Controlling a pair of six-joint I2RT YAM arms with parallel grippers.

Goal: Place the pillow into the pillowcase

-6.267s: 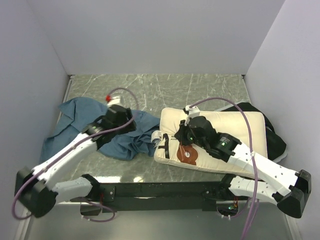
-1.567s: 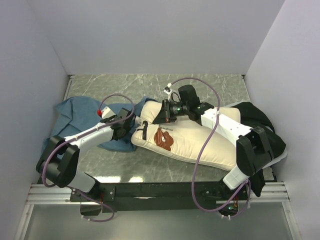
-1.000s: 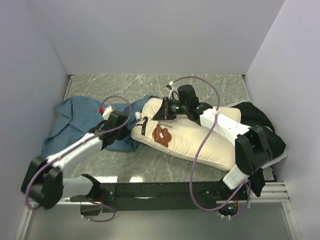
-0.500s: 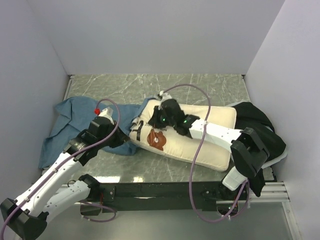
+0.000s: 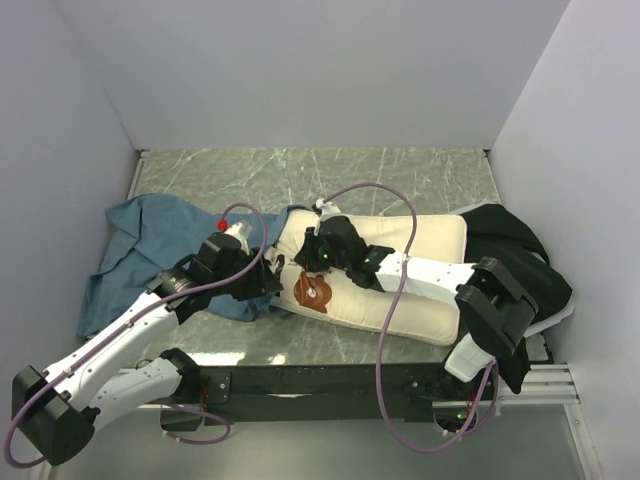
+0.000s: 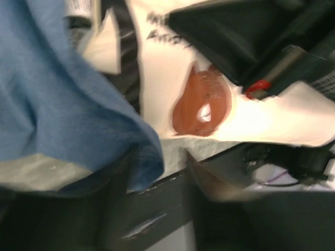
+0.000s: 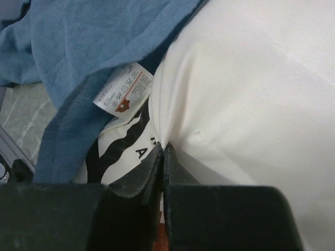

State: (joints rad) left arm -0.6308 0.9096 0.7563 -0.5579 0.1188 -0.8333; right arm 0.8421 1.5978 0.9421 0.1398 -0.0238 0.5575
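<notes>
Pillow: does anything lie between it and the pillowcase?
Nothing visible does. The left end of the pillow meets the pillowcase, whose edge drapes over that corner in the right wrist view. The right gripper is shut on the pillow there. Whether the pillowcase's mouth is open cannot be told.

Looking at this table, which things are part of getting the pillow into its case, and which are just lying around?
Part of the job:
cream-white plump pillow with a brown bear face
dusty-blue soft cloth pillowcase

Just lying about:
black fabric bundle, beside the pillow's right end
</notes>
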